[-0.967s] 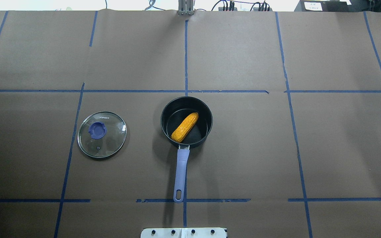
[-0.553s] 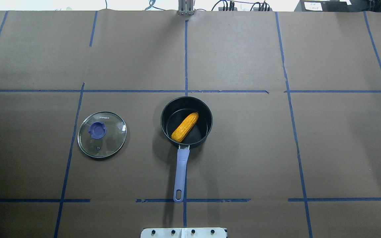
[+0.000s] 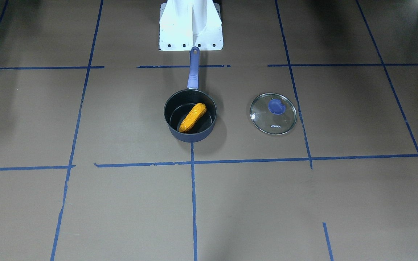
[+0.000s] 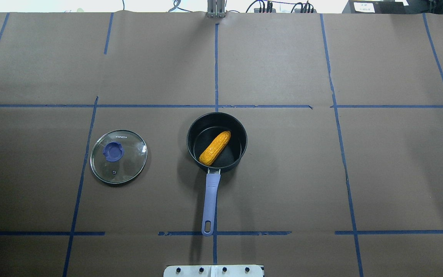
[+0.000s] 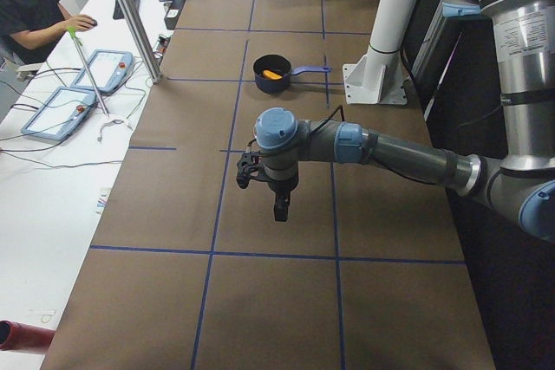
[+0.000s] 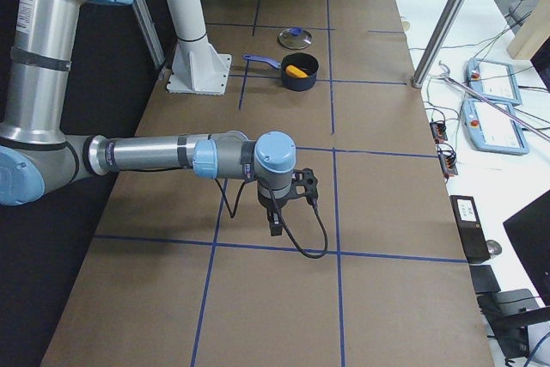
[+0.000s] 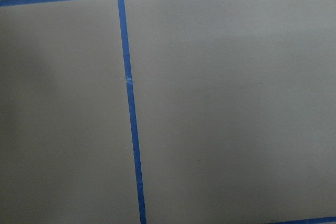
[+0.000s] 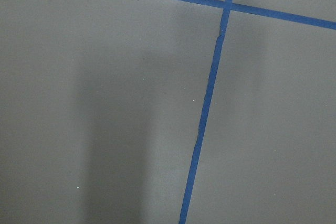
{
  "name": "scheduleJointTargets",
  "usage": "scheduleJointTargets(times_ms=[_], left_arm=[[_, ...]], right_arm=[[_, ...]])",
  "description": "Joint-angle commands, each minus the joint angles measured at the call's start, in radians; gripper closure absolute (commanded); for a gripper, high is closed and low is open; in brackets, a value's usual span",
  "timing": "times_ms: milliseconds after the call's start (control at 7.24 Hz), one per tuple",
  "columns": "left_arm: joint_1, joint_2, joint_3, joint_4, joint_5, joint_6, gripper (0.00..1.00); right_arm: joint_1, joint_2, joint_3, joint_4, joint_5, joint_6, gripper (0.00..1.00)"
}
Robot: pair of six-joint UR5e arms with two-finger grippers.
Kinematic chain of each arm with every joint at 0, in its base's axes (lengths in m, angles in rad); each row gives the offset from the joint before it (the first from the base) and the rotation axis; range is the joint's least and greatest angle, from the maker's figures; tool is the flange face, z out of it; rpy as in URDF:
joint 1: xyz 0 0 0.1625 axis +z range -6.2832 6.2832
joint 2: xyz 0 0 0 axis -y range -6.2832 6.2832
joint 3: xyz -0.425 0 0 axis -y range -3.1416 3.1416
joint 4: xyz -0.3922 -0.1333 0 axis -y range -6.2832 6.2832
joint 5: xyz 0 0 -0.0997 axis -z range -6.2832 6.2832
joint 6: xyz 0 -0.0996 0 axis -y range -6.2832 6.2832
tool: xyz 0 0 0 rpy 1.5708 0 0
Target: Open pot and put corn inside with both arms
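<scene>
The dark navy pot (image 4: 188, 143) stands open at the table's middle, with its purple-blue handle (image 4: 210, 200) pointing toward my base. The orange-yellow corn (image 4: 215, 148) lies slanted inside the pot (image 3: 191, 137). The glass lid (image 4: 129, 163) with its blue knob lies flat on the table on my left of the pot, apart from it. My left gripper (image 5: 279, 210) shows in the exterior left view and, just barely, at the front view's right edge, hanging over bare table far from the pot. My right gripper (image 6: 275, 228) shows only in the exterior right view, likewise far from the pot. I cannot tell whether either is open or shut.
The white base mount (image 4: 214, 271) sits just behind the handle's end. Blue tape lines cross the brown table cover. An operator (image 5: 30, 6), teach pendants (image 5: 52, 114) and a metal post (image 5: 130, 15) stand beyond the table's far edge.
</scene>
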Motion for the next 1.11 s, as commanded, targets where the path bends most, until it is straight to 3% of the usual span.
scheduleJointTargets(times_ms=[0, 276, 967], left_arm=[[-0.021, -0.003, 0.040, 0.001, 0.002, 0.043, 0.00], [-0.078, -0.003, 0.095, 0.002, -0.003, 0.098, 0.00], [-0.080, 0.013, 0.126, -0.002, -0.004, 0.086, 0.00]], right_arm=[[-0.001, 0.004, -0.006, 0.004, 0.001, 0.010, 0.00], [-0.001, 0.003, -0.004, 0.004, 0.002, 0.010, 0.00], [-0.001, 0.003, 0.003, 0.009, 0.004, 0.010, 0.00]])
